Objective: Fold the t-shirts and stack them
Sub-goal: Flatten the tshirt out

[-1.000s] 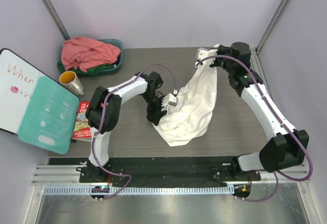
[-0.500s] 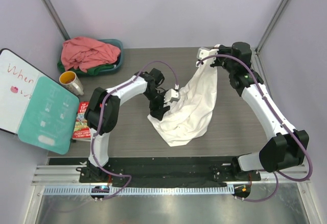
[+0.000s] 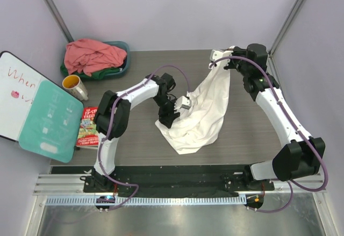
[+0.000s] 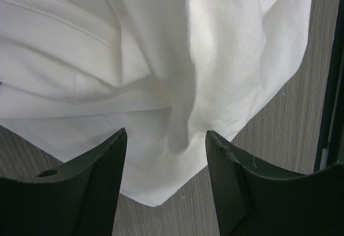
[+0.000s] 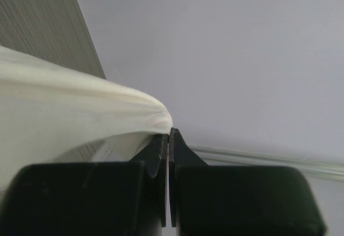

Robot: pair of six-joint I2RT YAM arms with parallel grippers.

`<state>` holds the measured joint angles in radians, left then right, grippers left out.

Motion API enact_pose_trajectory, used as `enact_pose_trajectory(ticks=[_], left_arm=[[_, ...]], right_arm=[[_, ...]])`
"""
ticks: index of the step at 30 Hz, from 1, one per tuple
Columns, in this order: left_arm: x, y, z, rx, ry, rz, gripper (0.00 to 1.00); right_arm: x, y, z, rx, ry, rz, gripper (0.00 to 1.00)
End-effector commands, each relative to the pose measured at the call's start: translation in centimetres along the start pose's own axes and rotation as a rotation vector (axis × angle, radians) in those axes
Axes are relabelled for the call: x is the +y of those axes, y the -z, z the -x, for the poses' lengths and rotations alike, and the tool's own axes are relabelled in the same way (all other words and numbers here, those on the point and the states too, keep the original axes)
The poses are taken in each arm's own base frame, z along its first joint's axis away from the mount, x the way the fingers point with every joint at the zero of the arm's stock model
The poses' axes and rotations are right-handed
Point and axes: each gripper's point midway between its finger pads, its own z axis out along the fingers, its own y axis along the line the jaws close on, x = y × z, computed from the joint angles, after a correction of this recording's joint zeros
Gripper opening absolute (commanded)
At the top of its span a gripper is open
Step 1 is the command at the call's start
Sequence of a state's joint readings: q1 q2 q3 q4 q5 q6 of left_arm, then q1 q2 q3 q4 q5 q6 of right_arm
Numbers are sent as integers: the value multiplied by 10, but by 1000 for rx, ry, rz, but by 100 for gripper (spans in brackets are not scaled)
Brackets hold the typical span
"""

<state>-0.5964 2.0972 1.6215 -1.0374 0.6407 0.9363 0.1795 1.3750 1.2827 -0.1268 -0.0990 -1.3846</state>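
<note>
A grey wood-grain table [image 3: 134,144] carries a soft, crumpled white t-shirt [image 3: 204,112], which is stretched in a long diagonal drape from the far right corner down to a heap near the middle of the board. At the left edge a white rectangular whiteboard [image 3: 13,85] with red writing leans beside the table, and a flat teal plastic sheet [image 3: 51,120] overlaps it. At the far left corner sits a teal plastic basin [image 3: 124,48], in which a bunched salmon-pink t-shirt [image 3: 91,56] lies on top of a dark green t-shirt [image 3: 110,73] that shows only at the near rim. A red paperback book [image 3: 87,126] lies flat at the left edge of the table, and a shiny metal mug [image 3: 75,88] stands between it and the basin. The right gripper [image 5: 167,134] has its jaws pressed together on a thin edge of the white t-shirt and holds that end up off the table. The left gripper [image 4: 166,139] is down at the near heap with its black fingers [image 4: 102,182] apart, a loose fold of white cloth lying between them without being pinched.
</note>
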Motion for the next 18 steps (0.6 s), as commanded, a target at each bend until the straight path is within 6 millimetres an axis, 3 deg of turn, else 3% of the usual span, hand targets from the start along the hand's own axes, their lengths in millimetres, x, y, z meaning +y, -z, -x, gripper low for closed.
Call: enact_pose_trajectory(ticks=[1,4,10,11,12,13,16,18], left_arm=[[-12,0,-2,9,-6,-46,59],[-16,-5,-6,17,-1,-56,58],[-15,-13,-3,23,0,-46,43],[-16,-17,-1,30,-7,-51,37],[-16,-17,-1,33,-7,-51,14],[-14,-17,-2,42,-9,-37,0],[-10,-16,0,51,7,-9,0],[4,-1,2,75,18,68,0]], right_arm=[[-37,8,6,-22,-4,-112,1],[-36,8,5,-21,-11,-111,1],[-37,8,5,-22,-11,-114,1],[-38,8,5,-24,-11,-115,1],[-39,8,5,-23,-10,-118,1],[-39,8,5,-24,-9,-118,1],[-44,10,5,-22,-4,-130,1],[-47,11,3,-14,5,-134,1]])
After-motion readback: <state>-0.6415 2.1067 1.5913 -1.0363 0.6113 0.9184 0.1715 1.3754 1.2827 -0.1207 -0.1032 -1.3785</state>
